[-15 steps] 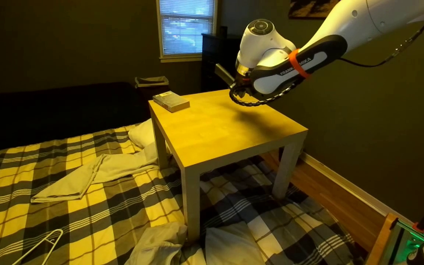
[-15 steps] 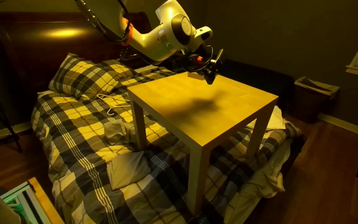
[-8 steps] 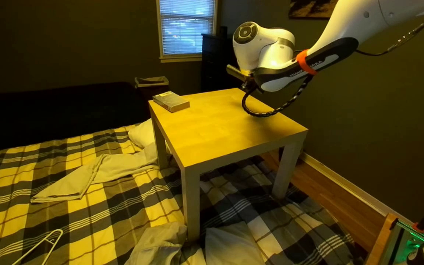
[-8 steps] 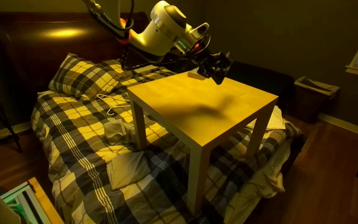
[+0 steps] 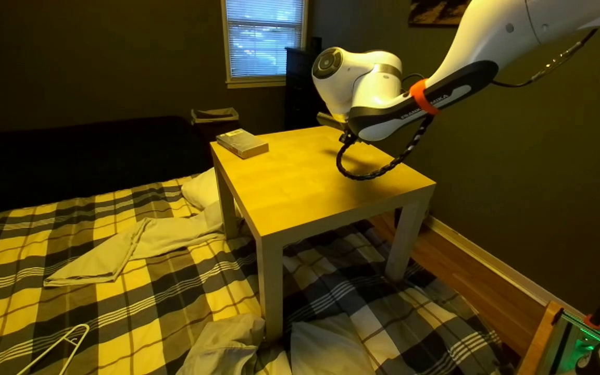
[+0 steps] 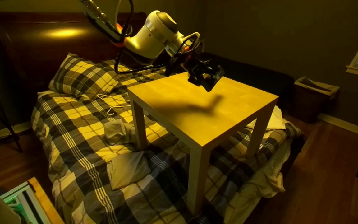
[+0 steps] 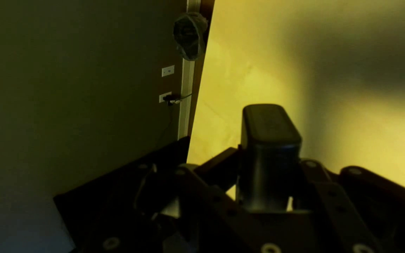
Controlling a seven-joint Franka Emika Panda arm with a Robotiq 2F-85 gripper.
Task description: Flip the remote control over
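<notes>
Presently, the black two-fingered gripper [image 7: 269, 161] is holding the slim, dark grey-black remote control [image 5: 330, 121], its jaws standing snug on both sides of it in the wrist view. Gripper and remote control are hanging above the square, yellow-topped table [image 5: 289, 187], apart from its surface, while a dark shadow [image 6: 202, 108] is falling across the top. A pale, flat, rectangular box [image 5: 242, 143] is resting near one corner of that table

Grey-black remote control [image 7: 270, 154], yellow tabletop [image 5: 289, 182], white arm [image 5: 487, 39], orange band [image 5: 423, 97], plaid bedspread [image 5: 167, 297] — yellow, black, white
</notes>
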